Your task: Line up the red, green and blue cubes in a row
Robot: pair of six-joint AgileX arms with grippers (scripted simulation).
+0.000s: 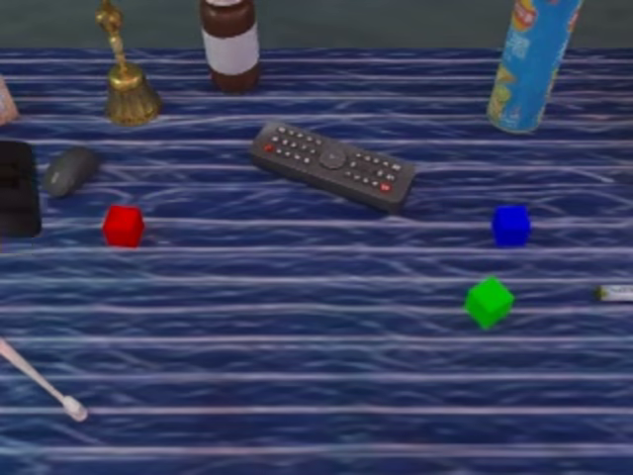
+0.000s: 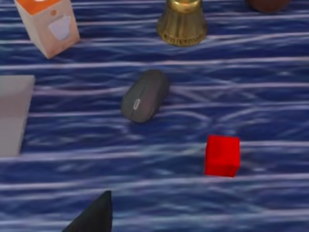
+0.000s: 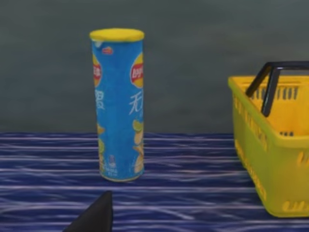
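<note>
Blue striped cloth is covering the table [image 1: 297, 396], with a dull grey-green wall showing behind it. Taking the remote control [image 1: 333, 165] as landmark: red cube [image 1: 124, 226] is sitting well off to its left and a bit nearer the camera, just beside a grey mouse [image 1: 69, 170]; blue cube [image 1: 511, 225] is lying to its right, and green cube [image 1: 490, 302] is resting near the blue one, further from the remote, turned slightly askew. No cubes are lined up yet. Only the left arm's gripper is showing in the top view; each wrist view is showing only a dark fingertip, so I cannot tell how the jaws stand. Likely risk: going for red, the left arm is bumping the mouse or the bell [image 1: 127, 87] since they are crowding it; the green cube's skew may be spoiling a square grasp.
</note>
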